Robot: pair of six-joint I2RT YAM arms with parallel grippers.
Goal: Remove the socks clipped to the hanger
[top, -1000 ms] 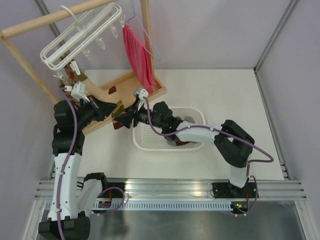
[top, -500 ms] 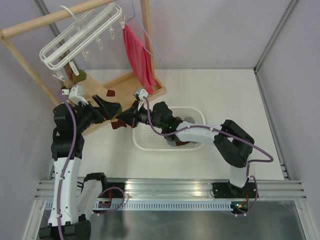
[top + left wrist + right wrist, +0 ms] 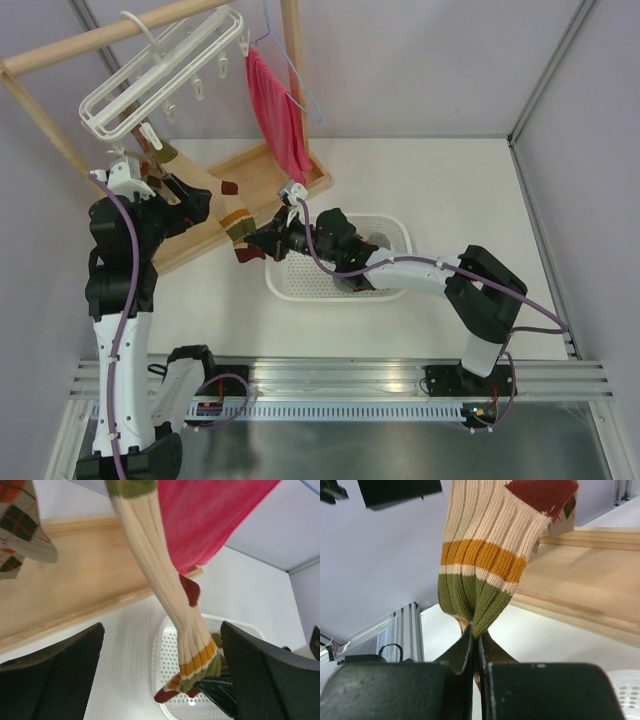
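Right end effector [image 3: 476,641]: closed tight, pinching the sock [image 3: 480,555] by its striped foot.
Left end effector [image 3: 162,645]: spread wide, empty, nearer the hanger [image 3: 160,75].
Sock axis: slants from the pinched foot up-left toward the hanger.

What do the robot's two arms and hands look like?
The left arm and right arm are white shells joined by chunky black joints, with a thin purple cable looping along each. The left hand and right hand are black, each with two broad fingers whose inner faces look finely textured.
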